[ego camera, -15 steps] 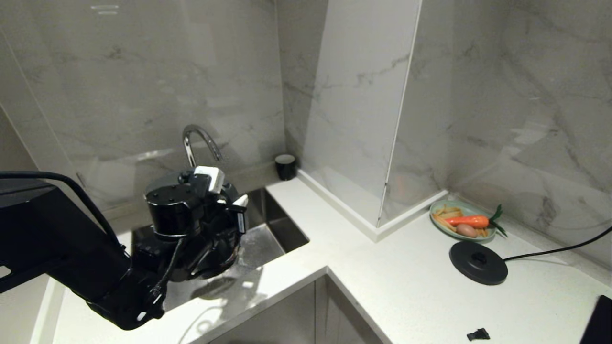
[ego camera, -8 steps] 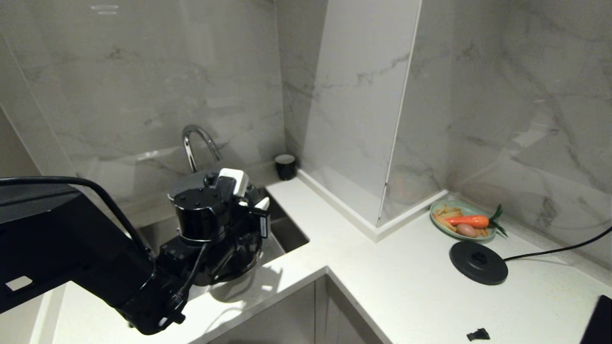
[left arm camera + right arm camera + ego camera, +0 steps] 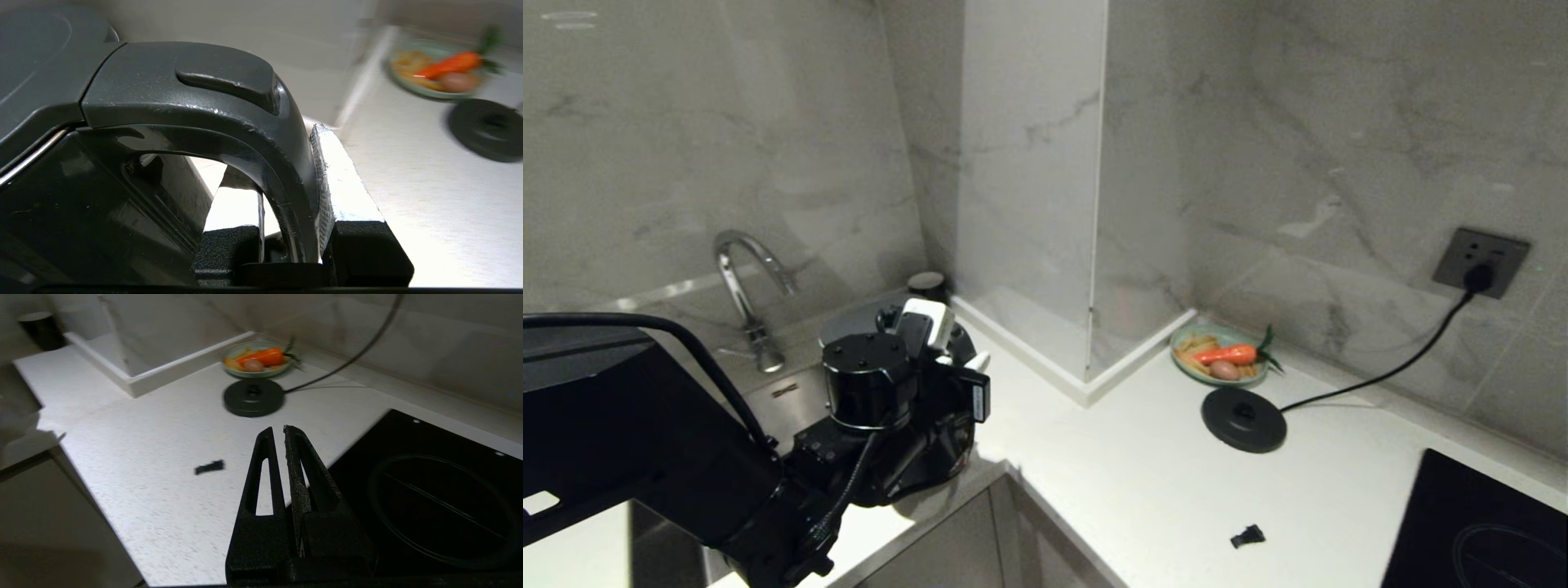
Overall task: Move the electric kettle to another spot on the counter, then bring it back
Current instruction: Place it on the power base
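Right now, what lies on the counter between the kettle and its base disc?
Head view: bare counter between the kettle in the left gripper and the base disc.

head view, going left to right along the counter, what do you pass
faucet → kettle held in the left gripper → plate of vegetables → round base disc → wall socket
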